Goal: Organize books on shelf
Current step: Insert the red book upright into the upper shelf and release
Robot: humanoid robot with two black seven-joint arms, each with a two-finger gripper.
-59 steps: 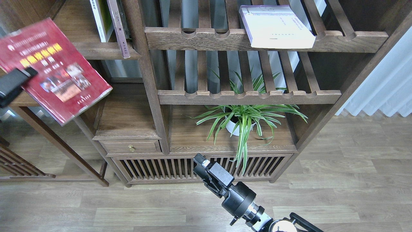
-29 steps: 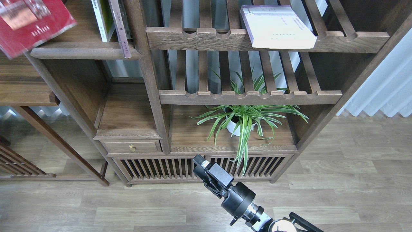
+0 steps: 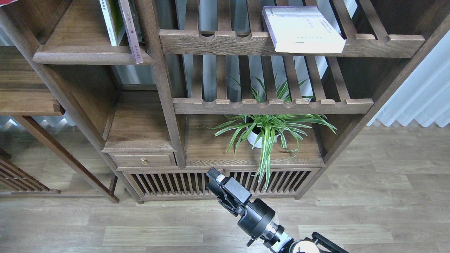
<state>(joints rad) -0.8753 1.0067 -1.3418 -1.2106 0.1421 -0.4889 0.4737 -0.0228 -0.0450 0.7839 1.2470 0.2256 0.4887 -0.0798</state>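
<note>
The right gripper [image 3: 215, 178] hangs low in front of the bookcase, before the slatted bottom panel [image 3: 175, 182], its arm coming up from the lower edge of the view. It is seen dark and nearly end-on, so I cannot tell whether its fingers are apart or together; nothing is visibly held in it. The left gripper is out of sight.

The solid shelf [image 3: 88, 52], a flat dark-brown board with a rounded front lip, sits at the upper left of the bookcase. At its right end, against the upright post, two books stand close together: a book with a white and yellow-green cover [image 3: 111, 23] and, just to its right, a thin brownish book [image 3: 130, 31] whose lower end juts past the shelf's front lip. The rest of that board is bare wood. A sliver of red [image 3: 6, 1] shows at the top left corner of the view, too little to say what it is.

The white book with a purple edge [image 3: 302, 30] lies flat on the top slatted shelf [image 3: 383, 45], toward its right half, its near corner overhanging the scalloped front rail. A potted spider plant [image 3: 269, 131] stands in the lower compartment, beside a small drawer [image 3: 142, 160] with a brass knob.
</note>
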